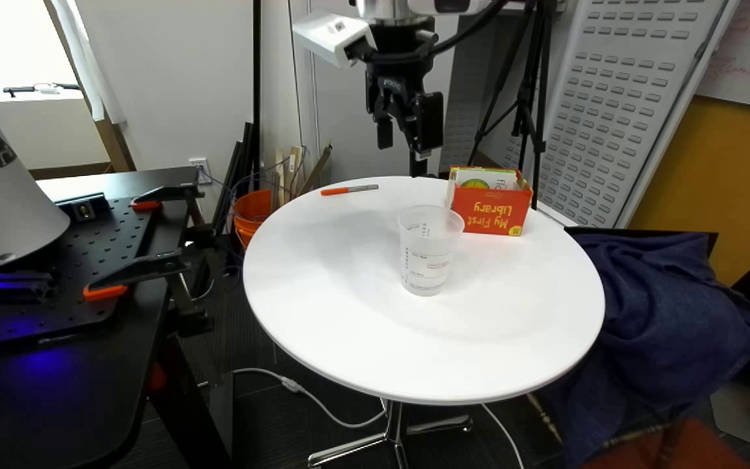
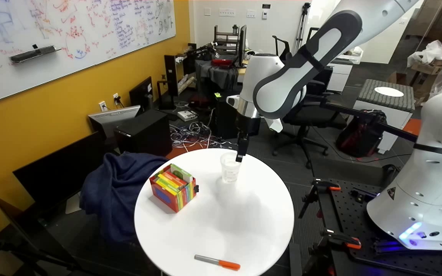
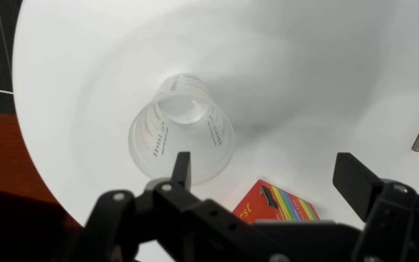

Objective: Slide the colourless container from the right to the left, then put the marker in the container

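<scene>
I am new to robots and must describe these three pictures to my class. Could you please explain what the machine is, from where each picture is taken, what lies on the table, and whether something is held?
The machine is a white robot arm; the black gripper at its end works like a simple hand with two fingers. Two pictures are taken from outside the robot, from different places. The third is the wrist view, which looks down past the fingers. On the round white table you see an upright, see-through cup and a red box with what look like thin books in it. A marker, grey with an orange end, lies flat near the table's edge. Nothing is held: the fingers stand wide apart above the table.
</scene>
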`<state>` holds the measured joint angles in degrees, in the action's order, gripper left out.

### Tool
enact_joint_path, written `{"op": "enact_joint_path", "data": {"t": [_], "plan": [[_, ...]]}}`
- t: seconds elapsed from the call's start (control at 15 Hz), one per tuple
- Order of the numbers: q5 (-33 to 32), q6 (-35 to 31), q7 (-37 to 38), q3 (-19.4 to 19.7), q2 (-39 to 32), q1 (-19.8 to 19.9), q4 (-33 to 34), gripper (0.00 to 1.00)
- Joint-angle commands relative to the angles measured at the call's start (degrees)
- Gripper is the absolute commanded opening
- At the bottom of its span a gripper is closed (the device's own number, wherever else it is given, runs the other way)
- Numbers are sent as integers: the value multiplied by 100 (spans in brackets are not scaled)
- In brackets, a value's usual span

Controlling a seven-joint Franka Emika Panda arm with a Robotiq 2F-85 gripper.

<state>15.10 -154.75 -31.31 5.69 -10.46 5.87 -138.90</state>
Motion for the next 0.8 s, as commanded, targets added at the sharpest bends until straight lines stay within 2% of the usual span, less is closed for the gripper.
{"op": "enact_joint_path", "data": {"t": [0.0,0.73], "plan": [[-96,-110,62,-259,-305,242,204,100],[-99,-298,-21,-633,-918,592,440,100]]}}
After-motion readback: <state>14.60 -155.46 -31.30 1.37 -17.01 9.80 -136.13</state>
